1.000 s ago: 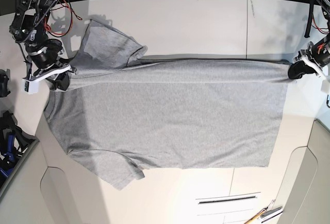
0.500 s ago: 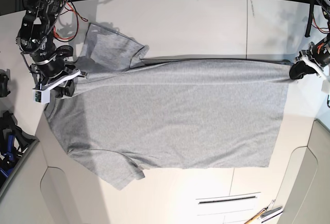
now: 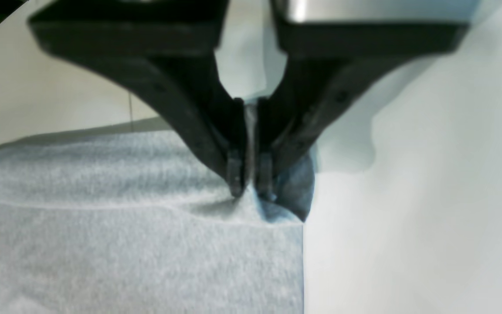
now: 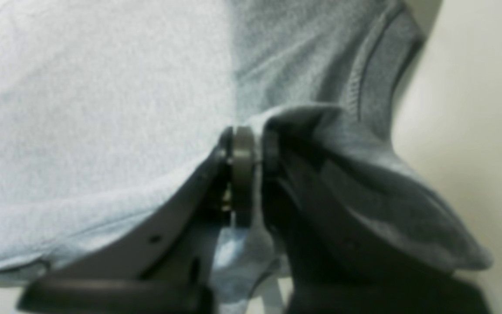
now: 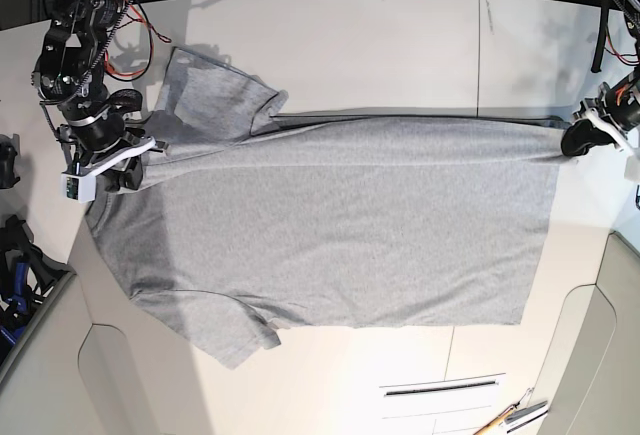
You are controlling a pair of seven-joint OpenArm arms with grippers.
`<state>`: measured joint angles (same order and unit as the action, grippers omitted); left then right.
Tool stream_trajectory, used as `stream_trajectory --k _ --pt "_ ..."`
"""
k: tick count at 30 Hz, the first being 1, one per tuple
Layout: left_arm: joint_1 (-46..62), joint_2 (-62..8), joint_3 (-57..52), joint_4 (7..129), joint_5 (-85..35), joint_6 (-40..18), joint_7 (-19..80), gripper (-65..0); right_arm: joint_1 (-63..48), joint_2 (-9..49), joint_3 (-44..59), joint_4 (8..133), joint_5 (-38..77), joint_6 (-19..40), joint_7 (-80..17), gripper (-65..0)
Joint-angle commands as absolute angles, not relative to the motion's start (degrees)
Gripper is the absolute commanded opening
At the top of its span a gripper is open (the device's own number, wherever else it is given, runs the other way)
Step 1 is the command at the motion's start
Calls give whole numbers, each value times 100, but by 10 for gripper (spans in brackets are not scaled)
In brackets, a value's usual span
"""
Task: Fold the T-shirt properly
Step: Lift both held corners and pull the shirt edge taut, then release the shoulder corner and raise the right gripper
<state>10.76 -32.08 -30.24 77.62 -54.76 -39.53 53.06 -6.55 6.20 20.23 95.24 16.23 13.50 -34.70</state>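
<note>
The heather-grey T-shirt (image 5: 340, 225) lies spread flat on the white table (image 5: 400, 45), plain side up, with its neck end to the left and its hem to the right. One sleeve points to the far side, the other to the near side. My right gripper (image 5: 128, 167) is at the shirt's left shoulder. In the right wrist view the gripper (image 4: 251, 148) is shut on a bunched fold of the T-shirt (image 4: 103, 109) beside the ribbed collar. My left gripper (image 5: 577, 139) is at the far hem corner. In the left wrist view the gripper (image 3: 250, 183) pinches the T-shirt (image 3: 103, 244) at its edge.
Grey rounded panels (image 5: 50, 375) border the table's near corners. Hand tools (image 5: 510, 417) lie at the bottom right, and dark blue-black gear (image 5: 15, 265) sits at the left edge. Red wires (image 5: 110, 45) hang by the right arm. A seam (image 5: 479, 45) crosses the tabletop.
My right gripper has shifted slightly rightward and nearer with the shoulder, easing the cloth there. The left gripper stays at the hem corner. The shirt's far edge stays stretched between them.
</note>
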Motion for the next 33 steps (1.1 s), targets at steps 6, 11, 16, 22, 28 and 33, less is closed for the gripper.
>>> stream_trajectory --k 6,11,16,22,28,33 --pt "1033 -3352 -3076 7837 -5612 -4000 5039 -413 -587 681 2038 9614 1647 1522 -3284 -388" --pt "1031 -3352 -3076 7837 -5614 -4000 4871 -413 -537 681 2040 9616 1643 1516 -3275 -388" --pt "1033 -3352 -3083 7837 -5804 -4000 4383 -413 -351 681 2071 9649 1643 1522 -3306 -388" --pt "1033 -3350 -3295 7839 -5887 -4000 4403 -394 -322 683 2425 10079 1527 1522 -3623 -389" --pt "1035 -3352 -3444 7839 -5881 -4000 4652 -348 -357 681 2891 10591 1616 1522 -4080 -389" --pt "1055 -3354 -3446 7839 -5828 -4000 4729 -348 -615 681 3011 10851 1911 1717 -4576 -389"
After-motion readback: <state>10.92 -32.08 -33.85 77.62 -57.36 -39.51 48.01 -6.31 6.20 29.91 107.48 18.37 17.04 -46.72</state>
